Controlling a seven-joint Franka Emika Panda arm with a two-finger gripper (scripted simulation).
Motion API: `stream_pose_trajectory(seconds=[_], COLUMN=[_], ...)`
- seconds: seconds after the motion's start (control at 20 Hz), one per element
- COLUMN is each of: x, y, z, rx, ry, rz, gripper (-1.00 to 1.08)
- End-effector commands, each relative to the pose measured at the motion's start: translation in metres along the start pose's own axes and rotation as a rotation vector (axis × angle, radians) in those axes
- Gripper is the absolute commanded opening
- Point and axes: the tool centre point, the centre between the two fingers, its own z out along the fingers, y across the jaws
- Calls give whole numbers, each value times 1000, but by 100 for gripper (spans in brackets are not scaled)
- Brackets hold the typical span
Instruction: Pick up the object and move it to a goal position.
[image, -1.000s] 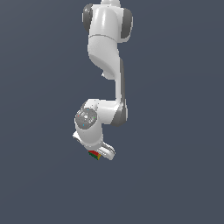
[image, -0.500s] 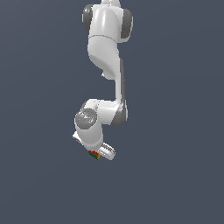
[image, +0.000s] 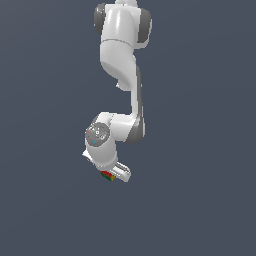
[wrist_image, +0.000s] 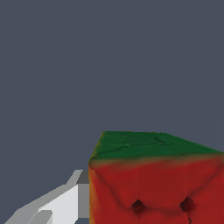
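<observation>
Cube (image: 107, 176) and pincer (image: 114, 174) sit together at the low end of the white Panda arm (image: 121, 60), which hangs down from the top of the exterior view against a plain dark grey-blue background. The arm bends at a grey-capped joint (image: 98, 134), and below that the hand section angles toward the exterior view's right, ending in a pale finger (image: 122, 173) that juts out beside the cube.

In the exterior view the cube is a tiny patch of red, green and yellow-orange tucked right under the hand, touching the pincer's underside and much smaller than the hand itself. No surface can be made out beneath it; the background is one flat tone, so whether the cube rests on anything or is lifted clear cannot be told.

From the wrist view the cube (wrist_image: 153, 179) fills a large share of the picture: a broad red face with two small dark dimples, a green face above it, and a thin orange edge along one side. One white and grey finger (wrist_image: 65, 203) lies flush against that orange-edged side. The opposite finger is out of view, yet the cube sits right at the pincer, which appears clenched on it.
</observation>
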Motion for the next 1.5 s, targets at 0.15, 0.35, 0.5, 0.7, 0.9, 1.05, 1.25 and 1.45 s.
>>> stream_pose_trajectory(seconds=[0.15, 0.35, 0.5, 0.7, 0.9, 1.05, 1.25, 1.45], x=[-4, -10, -16, -25, -33, -37, -41, -41], y=[17, 38, 59, 91, 119, 137, 153, 158], z=[-2, -4, -6, -9, -12, -14, -15, -16], rx=[0, 0, 0, 0, 0, 0, 0, 0], ry=[1, 1, 1, 1, 2, 2, 2, 2], rz=[2, 2, 2, 2, 2, 2, 2, 2], gripper=[-100, -100, -100, -100, -100, -100, -100, -100])
